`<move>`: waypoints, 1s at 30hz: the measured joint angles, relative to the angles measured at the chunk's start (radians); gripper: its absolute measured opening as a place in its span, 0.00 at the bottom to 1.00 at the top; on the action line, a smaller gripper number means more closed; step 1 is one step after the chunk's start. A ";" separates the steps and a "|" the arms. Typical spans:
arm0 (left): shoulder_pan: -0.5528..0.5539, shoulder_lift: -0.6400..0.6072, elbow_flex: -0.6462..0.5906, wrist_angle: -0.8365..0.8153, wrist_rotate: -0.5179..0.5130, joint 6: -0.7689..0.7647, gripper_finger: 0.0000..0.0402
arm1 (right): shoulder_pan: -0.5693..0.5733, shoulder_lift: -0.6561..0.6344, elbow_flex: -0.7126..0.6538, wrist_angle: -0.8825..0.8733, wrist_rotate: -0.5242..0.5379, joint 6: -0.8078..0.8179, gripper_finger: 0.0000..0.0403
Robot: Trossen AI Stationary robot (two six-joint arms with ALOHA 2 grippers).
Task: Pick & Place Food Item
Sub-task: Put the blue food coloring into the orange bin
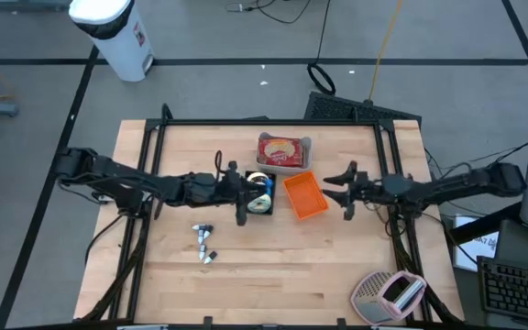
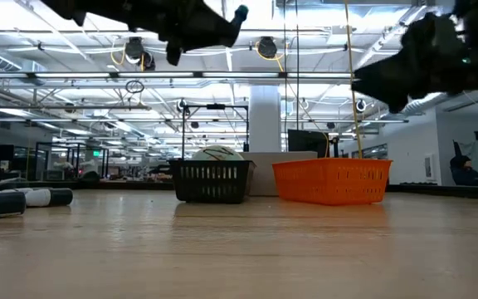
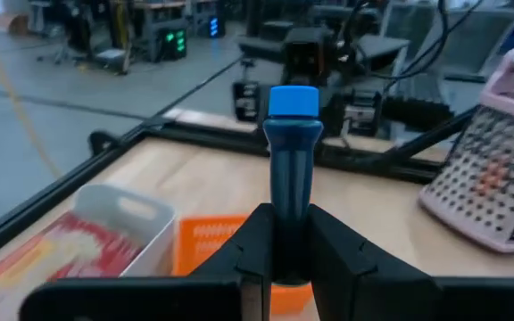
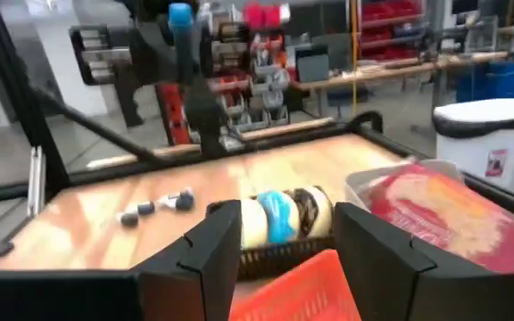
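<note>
My left gripper [image 1: 246, 191] hangs above the black basket [image 1: 262, 205], shut on a dark blue bottle-like item [image 3: 293, 160] with a light blue cap [image 3: 293, 101]. The low view shows that gripper [image 2: 197, 25] high above the table. A round white, blue and brown item [image 4: 279, 218] lies in the black basket [image 2: 212, 181]. An orange basket [image 1: 305, 195] stands just right of it. My right gripper [image 1: 345, 192] hovers beyond the orange basket's right side, open, with nothing between its fingers [image 4: 212, 245]. My left gripper pinches the item's dark lower body [image 3: 291, 223] between its two fingers. The fingers lie about level and point toward the table's right. The capped end sticks out past the fingertips, and the item is lifted clear of the table and baskets.
A white tray [image 1: 284, 151] with a red and yellow food pack sits behind the baskets. Small dark and white items [image 1: 204, 243] lie on the table's near left. A pink grater [image 1: 388, 293] rests at the near right corner.
</note>
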 joint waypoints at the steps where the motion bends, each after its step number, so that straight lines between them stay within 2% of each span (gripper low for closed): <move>1: 0.002 0.010 0.000 0.023 0.015 0.002 0.13 | 0.006 0.046 0.031 0.012 0.001 -0.011 0.41; 6: 0.002 0.079 0.000 0.125 0.035 0.001 0.13 | 0.008 0.241 0.143 0.067 0.104 0.038 0.41; 11: 0.002 0.122 -0.001 0.184 0.062 -0.022 0.13 | 0.009 0.417 0.215 0.256 0.045 0.037 0.41; 16: 0.002 0.149 0.000 0.227 0.082 -0.029 0.13 | 0.009 0.576 0.270 0.463 0.036 0.035 0.41; 21: 0.000 0.149 0.000 0.226 0.082 -0.037 0.13 | 0.009 0.706 0.356 0.497 -0.054 -0.017 0.42; 25: 0.000 0.149 0.000 0.224 0.081 -0.026 0.13 | 0.009 0.778 0.436 0.498 -0.141 -0.007 0.51; 30: -0.001 0.149 0.000 0.204 0.081 -0.020 0.13 | 0.009 0.825 0.509 0.489 -0.143 0.021 0.65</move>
